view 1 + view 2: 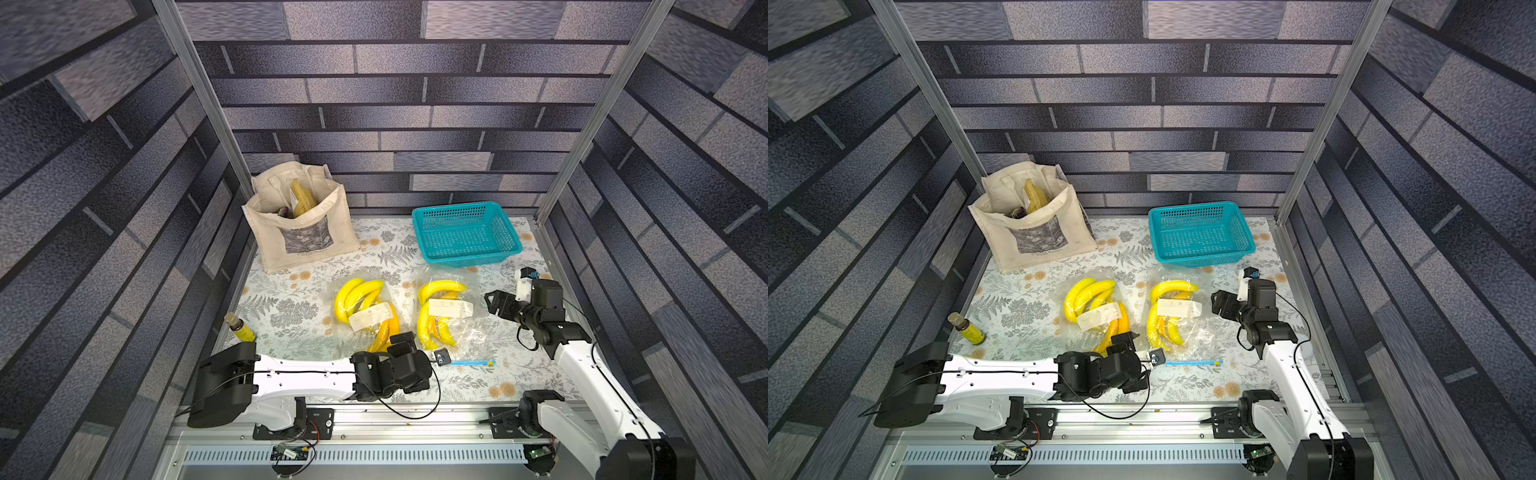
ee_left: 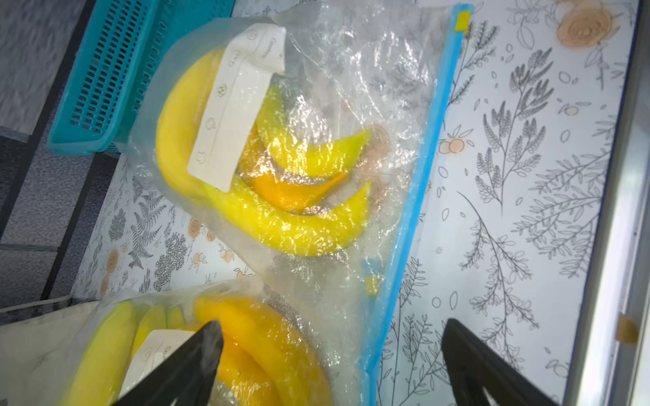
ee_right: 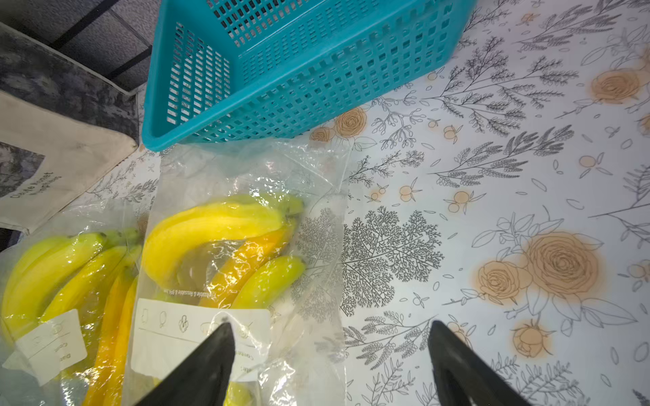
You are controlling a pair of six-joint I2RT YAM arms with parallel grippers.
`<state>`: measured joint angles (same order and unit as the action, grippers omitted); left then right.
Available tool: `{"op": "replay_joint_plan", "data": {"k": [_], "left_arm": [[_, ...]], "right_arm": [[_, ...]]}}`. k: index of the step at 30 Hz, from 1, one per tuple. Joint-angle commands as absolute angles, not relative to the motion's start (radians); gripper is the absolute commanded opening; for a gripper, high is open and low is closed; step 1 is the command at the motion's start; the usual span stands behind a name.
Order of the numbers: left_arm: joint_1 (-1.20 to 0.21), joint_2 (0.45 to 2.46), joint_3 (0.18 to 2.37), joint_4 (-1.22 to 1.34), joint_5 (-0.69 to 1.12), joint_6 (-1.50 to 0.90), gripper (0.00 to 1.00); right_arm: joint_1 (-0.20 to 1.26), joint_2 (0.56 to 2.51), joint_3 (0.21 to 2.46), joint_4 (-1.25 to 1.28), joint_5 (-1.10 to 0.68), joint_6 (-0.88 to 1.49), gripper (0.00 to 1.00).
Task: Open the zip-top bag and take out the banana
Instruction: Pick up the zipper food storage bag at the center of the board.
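Left wrist view: clear plastic zip-top bag (image 2: 351, 70) looks limp, slippery; pinch its stiffer blue zipper strip (image 2: 427, 158). Left gripper (image 2: 332, 322) and right gripper (image 3: 330, 324) gape empty.

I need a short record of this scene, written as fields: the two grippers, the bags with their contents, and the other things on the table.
left gripper: open, holds nothing
right gripper: open, holds nothing
bag by left gripper: clear zip-top, bananas inside
bag by right gripper: clear zip-top, bananas inside, blue zip strip at its near end
far side: teal basket, canvas tote bag
near left arm: bottle, standing upright
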<state>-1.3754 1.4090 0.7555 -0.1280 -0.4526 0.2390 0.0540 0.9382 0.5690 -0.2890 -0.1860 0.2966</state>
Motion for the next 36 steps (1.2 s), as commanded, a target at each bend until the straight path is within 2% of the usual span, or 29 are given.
{"op": "replay_joint_plan", "data": {"k": [1, 6, 12, 16, 21, 24, 31, 33, 36], "left_arm": [[-1.377, 1.468, 0.8, -0.092, -0.504, 0.289, 0.96], [-1.367, 1.522, 0.807, -0.02, -0.469, 0.314, 0.88], [-1.366, 1.609, 0.825, -0.031, -0.46, 0.328, 0.86], [-1.346, 1.644, 0.831, -0.025, -0.432, 0.315, 0.81], [-1.32, 1.675, 0.836, -0.024, -0.432, 0.302, 0.81], [-1.307, 1.7, 0.843, -0.016, -0.44, 0.295, 0.69], [-1.276, 1.687, 0.851, 0.019, -0.438, 0.262, 0.23], [-1.253, 1.664, 0.844, 0.036, -0.431, 0.245, 0.18], [-1.202, 1.635, 0.845, 0.042, -0.427, 0.204, 0.16]], "right_arm": [[0.051, 0.973, 0.571, -0.313, -0.251, 0.311, 0.86], [0.051, 0.98, 0.57, -0.31, -0.26, 0.312, 0.85], [0.052, 0.976, 0.558, -0.302, -0.263, 0.314, 0.86], [0.051, 0.982, 0.565, -0.305, -0.265, 0.314, 0.86], [0.051, 0.985, 0.562, -0.302, -0.265, 0.314, 0.86], [0.051, 0.991, 0.563, -0.3, -0.268, 0.316, 0.86], [0.052, 1.009, 0.56, -0.298, -0.277, 0.325, 0.86], [0.052, 1.016, 0.564, -0.296, -0.284, 0.334, 0.85], [0.052, 1.022, 0.564, -0.301, -0.307, 0.363, 0.83]]}}
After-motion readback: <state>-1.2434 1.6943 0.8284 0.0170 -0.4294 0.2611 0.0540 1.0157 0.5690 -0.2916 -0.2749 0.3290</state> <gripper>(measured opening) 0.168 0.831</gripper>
